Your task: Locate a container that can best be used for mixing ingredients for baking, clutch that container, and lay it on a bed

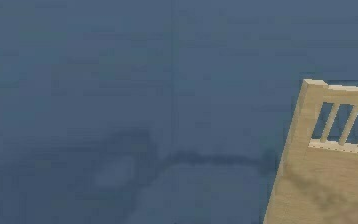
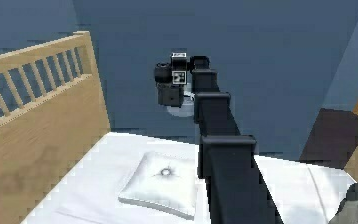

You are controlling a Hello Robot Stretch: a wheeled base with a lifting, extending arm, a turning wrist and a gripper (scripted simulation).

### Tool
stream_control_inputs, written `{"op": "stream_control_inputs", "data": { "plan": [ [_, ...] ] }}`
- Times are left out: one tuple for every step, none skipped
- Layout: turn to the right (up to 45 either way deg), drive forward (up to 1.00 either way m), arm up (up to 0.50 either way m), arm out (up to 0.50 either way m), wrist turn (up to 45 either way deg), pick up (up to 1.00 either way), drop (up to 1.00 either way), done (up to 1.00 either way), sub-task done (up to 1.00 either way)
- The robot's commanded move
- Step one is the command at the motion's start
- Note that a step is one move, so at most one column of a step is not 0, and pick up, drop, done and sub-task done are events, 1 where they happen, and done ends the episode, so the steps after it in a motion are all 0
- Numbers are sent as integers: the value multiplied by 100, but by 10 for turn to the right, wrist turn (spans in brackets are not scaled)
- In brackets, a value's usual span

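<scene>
Container (image 2: 180, 108): pale rounded shape hanging at the gripper's far end, clear of the bed, above its far edge.
Gripper (image 2: 165, 88): holds the container; its finger setting cannot be told.
Bed (image 2: 92, 172): pillow (image 2: 165, 182) mid-mattress.

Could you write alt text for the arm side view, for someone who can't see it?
A dark arm reaches out over a white bed, its gripper against a blue wall. A white pillow lies on the bed, with a wooden slatted headboard at left.
</scene>
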Motion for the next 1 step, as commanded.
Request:
{"op": "stream_control_inputs", "data": {
  "plan": [
    [0,0,-32,0,0,0,0,0,0]
  ]
}}
